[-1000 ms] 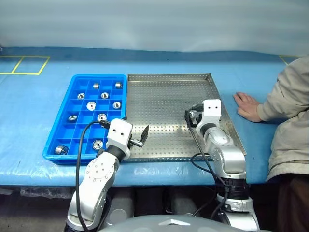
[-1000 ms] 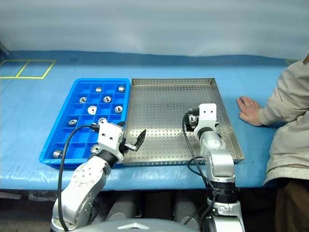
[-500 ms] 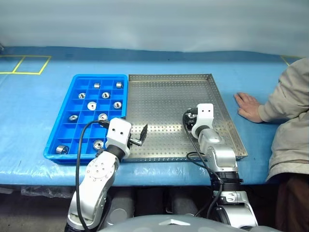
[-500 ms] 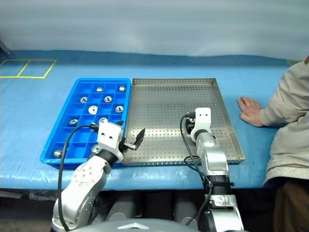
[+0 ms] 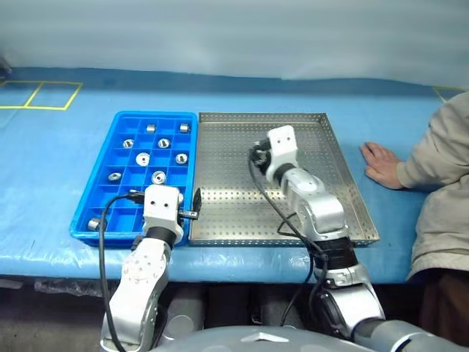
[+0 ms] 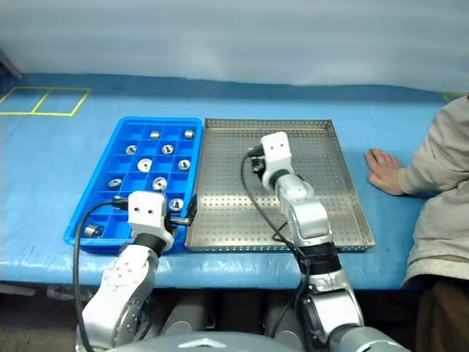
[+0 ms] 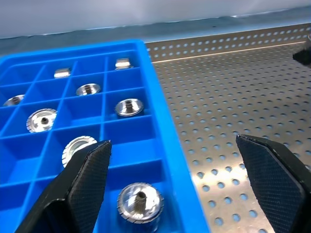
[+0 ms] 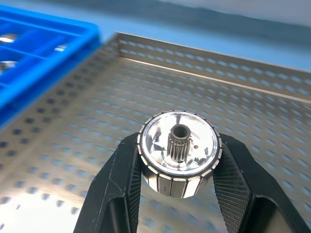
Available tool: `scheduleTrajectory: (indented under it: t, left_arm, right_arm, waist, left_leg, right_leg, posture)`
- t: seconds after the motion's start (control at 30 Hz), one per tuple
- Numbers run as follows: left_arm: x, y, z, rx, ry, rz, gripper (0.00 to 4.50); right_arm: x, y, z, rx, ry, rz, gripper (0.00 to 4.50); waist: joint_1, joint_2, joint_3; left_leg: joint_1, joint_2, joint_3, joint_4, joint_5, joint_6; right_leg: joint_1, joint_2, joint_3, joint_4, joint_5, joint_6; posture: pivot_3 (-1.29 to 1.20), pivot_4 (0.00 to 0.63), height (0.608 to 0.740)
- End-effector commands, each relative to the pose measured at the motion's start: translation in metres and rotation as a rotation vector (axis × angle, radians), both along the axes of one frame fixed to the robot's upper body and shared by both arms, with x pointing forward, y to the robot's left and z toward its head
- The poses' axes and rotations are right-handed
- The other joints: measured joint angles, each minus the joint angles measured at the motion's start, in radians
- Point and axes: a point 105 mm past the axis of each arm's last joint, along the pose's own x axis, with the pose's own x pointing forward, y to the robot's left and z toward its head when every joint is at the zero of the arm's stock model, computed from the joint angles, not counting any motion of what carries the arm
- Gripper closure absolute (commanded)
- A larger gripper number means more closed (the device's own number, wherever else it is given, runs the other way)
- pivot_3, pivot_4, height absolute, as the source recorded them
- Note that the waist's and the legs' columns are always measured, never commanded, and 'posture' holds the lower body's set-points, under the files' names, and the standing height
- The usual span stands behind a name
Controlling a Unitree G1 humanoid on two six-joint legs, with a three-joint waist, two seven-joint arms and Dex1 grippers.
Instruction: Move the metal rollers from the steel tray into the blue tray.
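Right wrist view: my right gripper [image 8: 177, 194] jaws are clamped on a metal roller [image 8: 179, 153] above the steel tray [image 8: 73, 145]. My left gripper [image 7: 175, 187] jaws gape wide, empty, straddling the blue tray [image 7: 165, 145] edge near the worktop's front.

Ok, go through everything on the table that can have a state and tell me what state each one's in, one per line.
Right gripper: shut on a roller, held above the steel tray.
Left gripper: open, holding nothing, over the border between the two trays.
Steel tray: no loose rollers on it.
Blue tray: several rollers sitting in its compartments, many compartments free.
Person's hand: resting flat on the table beside the steel tray.
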Motion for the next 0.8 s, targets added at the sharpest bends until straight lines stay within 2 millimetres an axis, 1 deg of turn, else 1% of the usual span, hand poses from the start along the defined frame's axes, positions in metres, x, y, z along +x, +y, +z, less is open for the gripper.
scheduleTrajectory:
  t: [0.03,0.1,0.2,0.3,0.37,0.43,0.57,0.63,0.7,0.8]
  left_arm:
    - [-0.011,0.012,0.019,-0.002,-0.082,0.085,0.0]
    - [-0.018,0.019,0.019,0.003,-0.079,0.137,0.0]
    - [-0.027,0.028,0.019,0.007,-0.075,0.202,0.0]
    - [-0.032,0.033,0.018,0.012,-0.072,0.239,0.0]
    - [-0.035,0.034,0.017,0.011,-0.071,0.255,0.0]
    - [-0.037,0.035,0.017,0.007,-0.071,0.268,0.0]
    - [-0.038,0.035,0.017,0.007,-0.075,0.273,0.0]
    - [-0.038,0.035,0.017,0.009,-0.077,0.272,0.0]
    - [-0.037,0.035,0.018,0.009,-0.079,0.266,0.0]
    - [-0.036,0.033,0.018,0.007,-0.08,0.248,0.0]
  right_arm:
    - [-0.01,0.042,0.022,0.019,-0.053,0.176,2.8]
    - [-0.015,0.063,0.025,0.026,-0.057,0.259,2.8]
    - [-0.023,0.088,0.026,0.031,-0.055,0.352,2.8]
    - [-0.027,0.103,0.024,0.028,-0.053,0.408,2.8]
    - [-0.029,0.11,0.022,0.032,-0.046,0.432,2.8]
    - [-0.029,0.115,0.021,0.034,-0.04,0.448,2.8]
    - [-0.029,0.117,0.017,0.035,-0.03,0.457,2.8]
    - [-0.028,0.118,0.015,0.035,-0.024,0.455,2.8]
    - [-0.026,0.116,0.014,0.038,-0.018,0.443,2.8]
    - [-0.023,0.111,0.011,0.036,-0.014,0.424,2.8]
  waist:
    - [0.023,0.0,0.0]
    - [0.048,-0.001,0.0]
    - [0.095,-0.001,0.001]
    - [0.148,-0.002,0.001]
    - [0.196,-0.002,0.001]
    - [0.239,-0.002,0.001]
    - [0.323,-0.002,0.001]
    - [0.359,-0.003,0.0]
    - [0.396,-0.004,-0.001]
    - [0.444,-0.006,-0.002]
  left_leg:
    - [-0.001,0.0,0.0,-0.001,0.0,0.0]
    - [-0.001,0.0,0.0,-0.003,0.0,0.0]
    - [-0.001,-0.001,0.0,-0.006,0.0,0.0]
    - [-0.001,-0.001,0.0,-0.008,0.0,0.0]
    - [-0.001,-0.001,0.0,-0.009,0.0,0.0]
    - [-0.002,-0.001,0.0,-0.009,0.0,-0.001]
    - [-0.003,0.0,0.001,-0.009,-0.001,-0.001]
    - [-0.005,-0.001,0.002,-0.009,-0.001,-0.002]
    - [-0.009,-0.002,0.002,-0.009,-0.001,-0.002]
    - [-0.015,-0.003,0.003,-0.008,0.0,-0.004]
  right_leg:
    - [0.0,0.0,0.0,-0.001,0.0,0.0]
    - [-0.001,0.0,-0.001,-0.003,0.0,0.001]
    - [-0.001,-0.001,-0.001,-0.006,0.0,0.001]
    - [-0.001,-0.001,-0.002,-0.006,0.0,0.001]
    - [-0.002,-0.001,-0.002,-0.006,-0.001,0.001]
    - [-0.003,-0.001,-0.003,-0.007,-0.001,0.001]
    - [-0.005,-0.001,-0.004,-0.007,-0.002,0.002]
    - [-0.013,-0.001,-0.004,-0.007,-0.002,0.002]
    - [-0.016,-0.001,-0.005,-0.006,-0.002,0.002]
    - [-0.017,0.0,-0.007,-0.006,-0.002,0.002]
  posture:
    - [0.5,0.15,0.74]
    - [0.54,0.15,0.74]
    - [0.59,0.15,0.74]
    - [0.62,0.15,0.74]
    - [0.64,0.15,0.74]
    - [0.65,0.15,0.74]
    - [0.65,0.15,0.74]
    - [0.65,0.15,0.74]
    - [0.65,0.15,0.74]
    - [0.63,0.15,0.74]
